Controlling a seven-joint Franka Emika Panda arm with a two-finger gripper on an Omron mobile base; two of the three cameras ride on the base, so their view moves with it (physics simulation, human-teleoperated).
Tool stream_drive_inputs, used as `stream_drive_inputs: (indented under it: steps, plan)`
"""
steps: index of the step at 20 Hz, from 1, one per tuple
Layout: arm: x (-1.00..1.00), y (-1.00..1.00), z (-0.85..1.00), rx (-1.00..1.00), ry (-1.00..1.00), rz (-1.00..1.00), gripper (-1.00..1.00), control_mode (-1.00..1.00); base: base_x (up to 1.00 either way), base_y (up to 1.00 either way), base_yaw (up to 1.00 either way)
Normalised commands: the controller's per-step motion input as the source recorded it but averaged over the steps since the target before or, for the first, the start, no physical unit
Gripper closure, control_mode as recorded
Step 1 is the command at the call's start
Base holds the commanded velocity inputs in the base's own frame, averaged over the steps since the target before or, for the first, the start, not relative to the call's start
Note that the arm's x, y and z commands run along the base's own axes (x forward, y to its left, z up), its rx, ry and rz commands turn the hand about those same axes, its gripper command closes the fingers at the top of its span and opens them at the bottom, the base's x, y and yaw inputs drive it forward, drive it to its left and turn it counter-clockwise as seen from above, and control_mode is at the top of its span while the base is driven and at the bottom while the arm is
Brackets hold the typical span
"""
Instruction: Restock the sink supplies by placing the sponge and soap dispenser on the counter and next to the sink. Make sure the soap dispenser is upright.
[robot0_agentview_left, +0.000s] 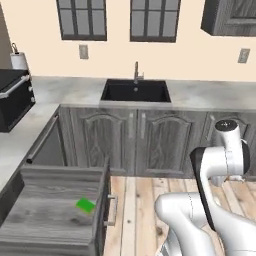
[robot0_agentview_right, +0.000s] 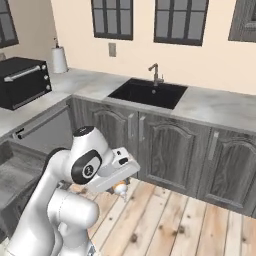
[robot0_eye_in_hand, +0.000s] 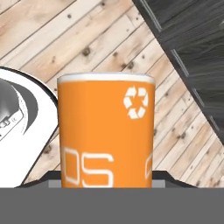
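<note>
In the hand view, the orange soap dispenser (robot0_eye_in_hand: 107, 135) with white lettering stands between my fingertips, and my gripper (robot0_eye_in_hand: 107, 183) is shut on it. From the right base view the gripper (robot0_agentview_right: 120, 189) hangs low over the wooden floor, in front of the cabinets, with a bit of the orange soap dispenser (robot0_agentview_right: 120, 187) under the hand. The green sponge (robot0_agentview_left: 86, 205) lies flat in an open drawer at the lower left. The black sink (robot0_agentview_left: 136, 91) (robot0_agentview_right: 148, 93) sits recessed in the marbled counter (robot0_agentview_left: 210, 95) (robot0_agentview_right: 220, 107), well above and beyond the gripper.
A grey faucet (robot0_agentview_left: 136, 72) (robot0_agentview_right: 156, 74) rises behind the sink. A black microwave (robot0_agentview_left: 12, 100) (robot0_agentview_right: 22, 82) and a paper towel roll (robot0_agentview_left: 19, 61) (robot0_agentview_right: 59, 60) stand on the left counter. The open drawer (robot0_agentview_left: 50, 220) juts out at lower left.
</note>
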Motion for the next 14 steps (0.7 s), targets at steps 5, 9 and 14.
stream_drive_inputs:
  steps: [5, 9, 14]
  plan:
    - [0.00, 0.00, 0.00, 0.00, 0.00, 0.00, 1.00, 1.00, 1.00, -0.53, -0.10]
    - [0.00, 0.00, 0.00, 0.00, 0.00, 0.00, 1.00, 1.00, 1.00, -0.55, -0.02]
    - [0.00, 0.00, 0.00, 0.00, 0.00, 0.00, 1.00, 1.00, 1.00, -0.67, 0.00]
